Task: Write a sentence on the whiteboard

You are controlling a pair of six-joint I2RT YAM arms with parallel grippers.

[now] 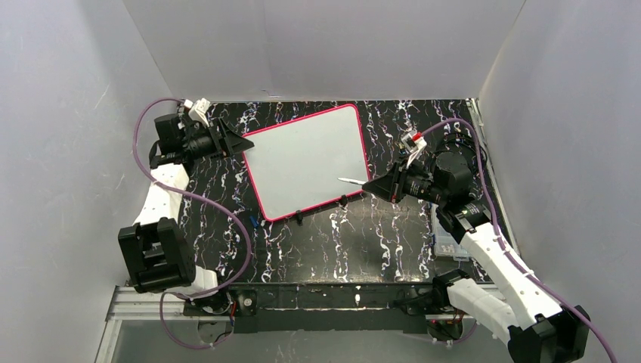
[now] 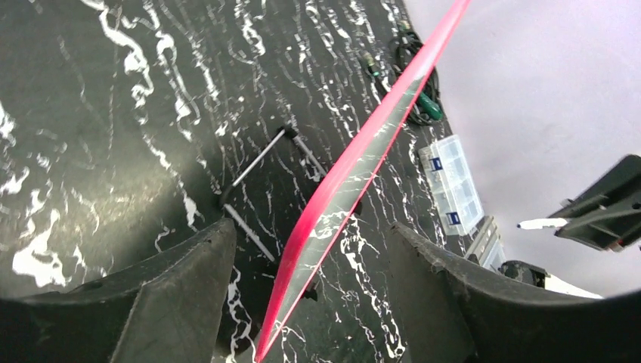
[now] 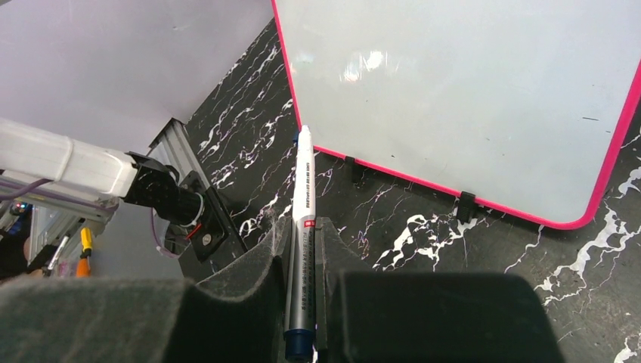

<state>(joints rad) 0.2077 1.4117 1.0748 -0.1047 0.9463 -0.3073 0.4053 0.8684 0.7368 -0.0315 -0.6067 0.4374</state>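
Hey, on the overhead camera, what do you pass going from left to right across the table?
Left tool, open at the whiteboard's left edge → whiteboard, still blank → right tool, shut on the marker pen that points at the board's right edge.
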